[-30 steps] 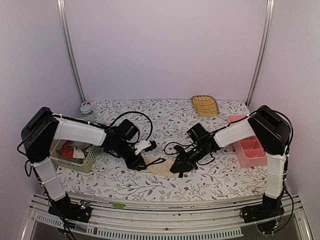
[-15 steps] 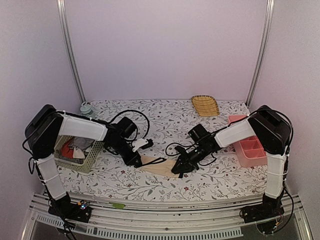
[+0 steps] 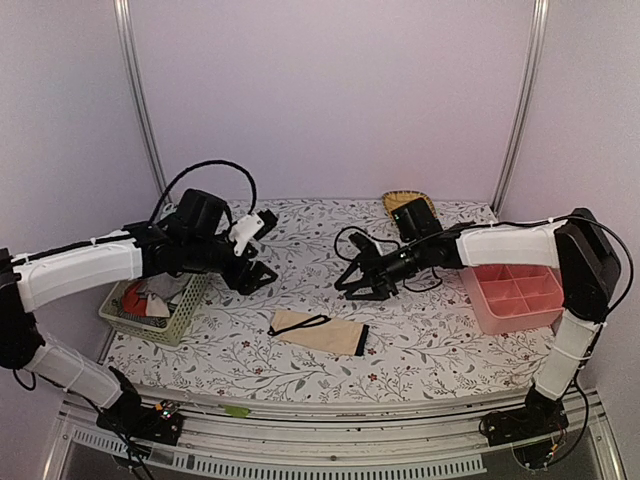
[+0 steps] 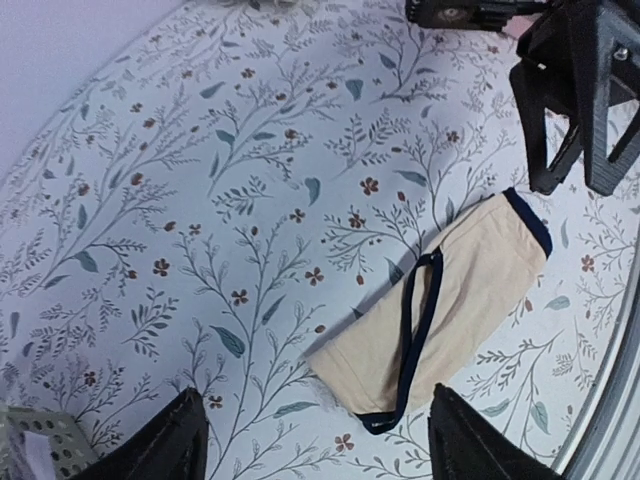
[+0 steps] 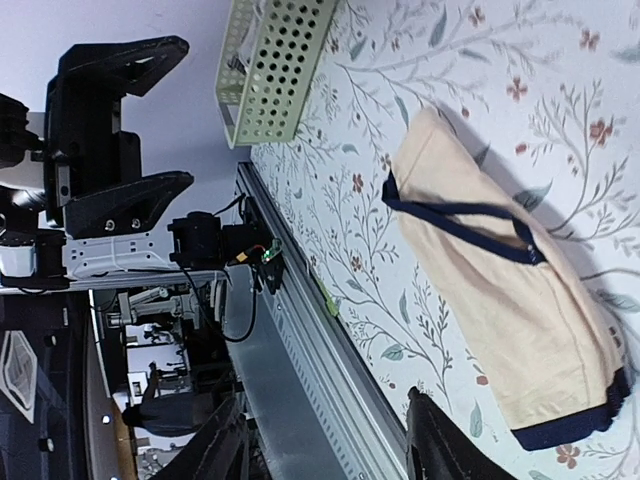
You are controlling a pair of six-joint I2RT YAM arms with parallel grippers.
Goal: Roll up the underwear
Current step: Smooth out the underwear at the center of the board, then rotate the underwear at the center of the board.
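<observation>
Underwear (image 3: 318, 331) folded flat on worktop (image 3: 420, 352), roll not started. Left gripper (image 3: 258, 277) and right gripper (image 3: 352, 288) raised clear of it, both wide, empty; more in basket (image 3: 190, 306) to its left.

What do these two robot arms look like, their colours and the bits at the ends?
The left arm and right arm match: long smooth white shells joined by bulky black joints. Thin black cables loop loosely over the wrists. Each arm ends in a black two-fingered claw, the left claw and right claw, with angular, strutted fingers.
</observation>
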